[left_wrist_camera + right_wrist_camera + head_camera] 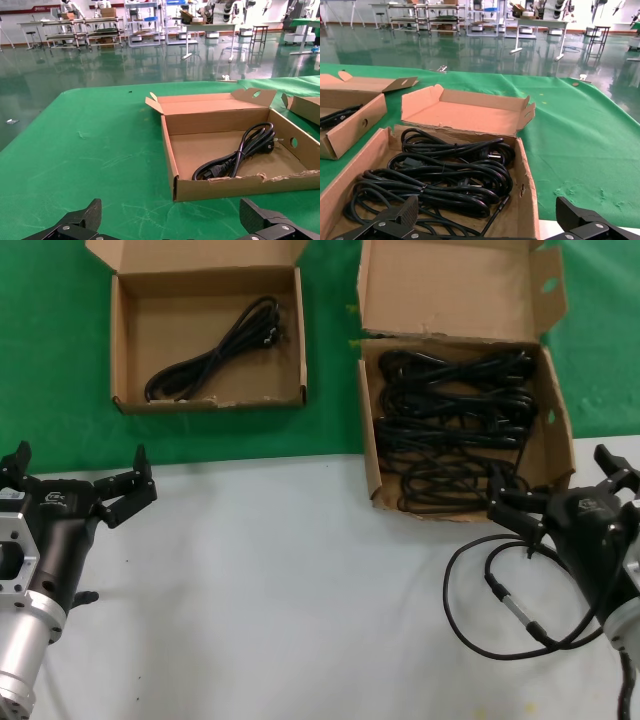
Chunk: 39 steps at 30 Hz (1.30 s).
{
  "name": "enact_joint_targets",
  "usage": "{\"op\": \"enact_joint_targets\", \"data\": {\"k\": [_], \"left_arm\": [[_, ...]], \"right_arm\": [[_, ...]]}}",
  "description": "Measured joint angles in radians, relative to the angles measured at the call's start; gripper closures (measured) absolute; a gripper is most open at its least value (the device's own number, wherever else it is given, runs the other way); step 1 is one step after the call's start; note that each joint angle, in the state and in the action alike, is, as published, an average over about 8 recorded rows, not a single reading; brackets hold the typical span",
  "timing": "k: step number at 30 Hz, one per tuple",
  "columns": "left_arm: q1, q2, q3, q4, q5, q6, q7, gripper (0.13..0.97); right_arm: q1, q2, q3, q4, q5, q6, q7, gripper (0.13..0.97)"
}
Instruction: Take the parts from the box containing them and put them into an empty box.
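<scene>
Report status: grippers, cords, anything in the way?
Left gripper open, idle near left box. Right gripper open at cord box front. One cord already moved. Loose cable under right arm.

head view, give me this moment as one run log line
left gripper: open, idle above table | right gripper: open, at full box front | power cords: several inside | other box: one cord

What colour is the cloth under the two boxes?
Green cloth, clearest in the left wrist view.
</scene>
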State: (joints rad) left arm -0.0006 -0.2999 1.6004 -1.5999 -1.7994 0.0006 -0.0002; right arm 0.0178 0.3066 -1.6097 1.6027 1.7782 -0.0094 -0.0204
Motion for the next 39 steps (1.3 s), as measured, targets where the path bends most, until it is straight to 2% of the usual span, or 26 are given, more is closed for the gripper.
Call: {"op": "enact_joint_targets", "data": {"k": [39], "left_arm": [[0.000, 0.000, 0.000, 0.000, 0.000, 0.000, 0.000, 0.132]], "right_arm": [[0.000, 0.000, 0.000, 0.000, 0.000, 0.000, 0.000, 0.129]]}}
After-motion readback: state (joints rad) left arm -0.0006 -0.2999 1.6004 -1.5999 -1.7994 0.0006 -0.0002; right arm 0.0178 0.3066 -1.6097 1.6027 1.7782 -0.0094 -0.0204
